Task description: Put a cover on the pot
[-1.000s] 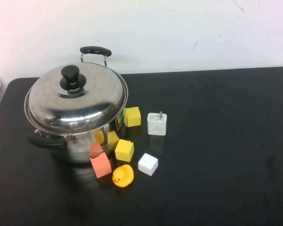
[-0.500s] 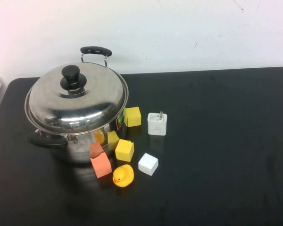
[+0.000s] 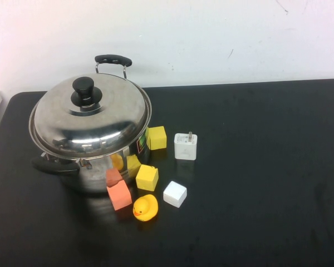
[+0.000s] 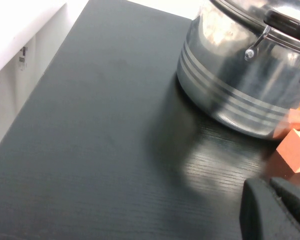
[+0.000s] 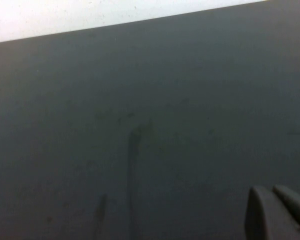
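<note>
Pot [image 3: 92, 161] sits at the far left of the black worktop [image 3: 256, 167], and its lid [image 3: 90, 115] with the black knob [image 3: 83, 92] is already on top, a bit tipped toward us. So we think the covering is done, or nearly done.

We see no arm in the high view. Our left tool [image 4: 277, 210] shows only in its own wrist view, low over the worktop with the pot's shiny side just ahead and an orange block [image 4: 295, 150] close by. Its two dark tips look pressed together, holding nothing. Our right tool [image 5: 280, 212] is over bare worktop, away from everything; its tips also look close together and empty.

The pot is on the left side, so our left tool is the nearer one. If the lid needs a nudge to sit flat, we would use that arm and come down on the knob from above.
</note>
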`<state>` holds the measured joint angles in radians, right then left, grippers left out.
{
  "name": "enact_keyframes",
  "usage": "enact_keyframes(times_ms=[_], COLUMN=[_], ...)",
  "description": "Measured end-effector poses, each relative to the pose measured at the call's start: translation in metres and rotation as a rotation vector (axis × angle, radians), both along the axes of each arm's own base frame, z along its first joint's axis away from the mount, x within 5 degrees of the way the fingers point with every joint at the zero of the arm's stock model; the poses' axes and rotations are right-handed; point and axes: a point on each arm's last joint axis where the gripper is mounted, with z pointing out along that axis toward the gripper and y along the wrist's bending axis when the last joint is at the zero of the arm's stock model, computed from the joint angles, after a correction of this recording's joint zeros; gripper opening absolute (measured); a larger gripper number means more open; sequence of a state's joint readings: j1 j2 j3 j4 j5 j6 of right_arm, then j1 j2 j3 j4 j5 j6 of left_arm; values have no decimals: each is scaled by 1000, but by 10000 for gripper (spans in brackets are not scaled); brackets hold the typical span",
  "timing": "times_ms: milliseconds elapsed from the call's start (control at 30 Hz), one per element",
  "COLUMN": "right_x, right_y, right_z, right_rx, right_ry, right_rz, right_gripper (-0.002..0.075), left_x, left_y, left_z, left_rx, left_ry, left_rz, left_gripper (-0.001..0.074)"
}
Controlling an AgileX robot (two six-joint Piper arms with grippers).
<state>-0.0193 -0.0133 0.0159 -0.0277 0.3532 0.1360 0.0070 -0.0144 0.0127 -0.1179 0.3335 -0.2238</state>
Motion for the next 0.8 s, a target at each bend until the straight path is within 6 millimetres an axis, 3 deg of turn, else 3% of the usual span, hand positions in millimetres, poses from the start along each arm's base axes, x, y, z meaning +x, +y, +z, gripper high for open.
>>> enact_keyframes(times_ms=[800], right_x=[0], right_y=[-4], right_z=[0], right_rx=[-97], right_ry=[2], right_rz=[-7], right_gripper=[-2], left_x=[0], left_y=[0], left_z=[0], left_rx=[0], left_ry=[0], left_rz=[0], left_gripper=[-1])
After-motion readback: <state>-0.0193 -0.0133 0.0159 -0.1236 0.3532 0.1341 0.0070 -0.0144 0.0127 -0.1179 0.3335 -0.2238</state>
